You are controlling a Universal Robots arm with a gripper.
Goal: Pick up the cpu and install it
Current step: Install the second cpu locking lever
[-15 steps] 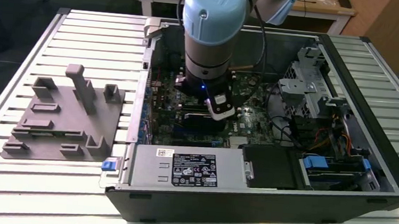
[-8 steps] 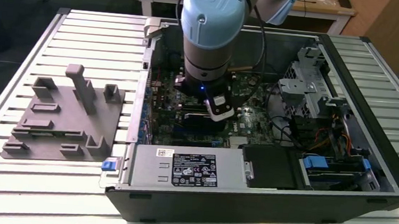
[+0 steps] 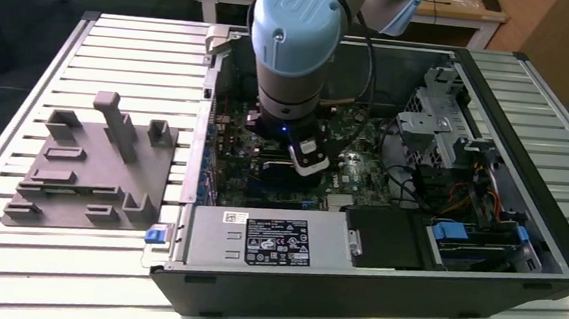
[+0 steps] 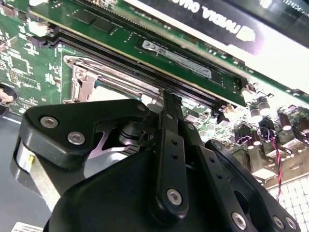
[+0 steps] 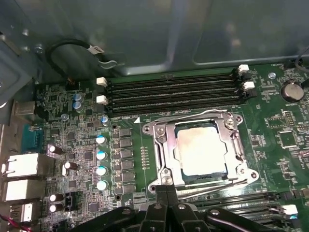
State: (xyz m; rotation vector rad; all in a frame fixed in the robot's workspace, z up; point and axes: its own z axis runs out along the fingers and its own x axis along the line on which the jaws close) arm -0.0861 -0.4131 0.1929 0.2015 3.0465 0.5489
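The cpu [image 5: 200, 151], a flat square chip with a pale silver top, lies inside the open metal-framed socket [image 5: 161, 145] on the green motherboard. In the first wrist view my gripper [image 5: 167, 189] is beside the socket's edge, its two black fingers pressed together with nothing between them. The second wrist view has the same shut fingers [image 4: 170, 104] reaching down to the socket frame [image 4: 84, 77]. From the exterior view, the arm reaches down into the open computer case and the gripper [image 3: 302, 168] sits low over the board.
A grey moulded tray [image 3: 91, 167] with upright blocks lies on the slatted table at the exterior view's left. Inside the case [image 3: 527, 171] are memory slots [image 5: 174, 92], a power supply [image 3: 268, 238], a drive cage [image 3: 441, 111] and loose cables.
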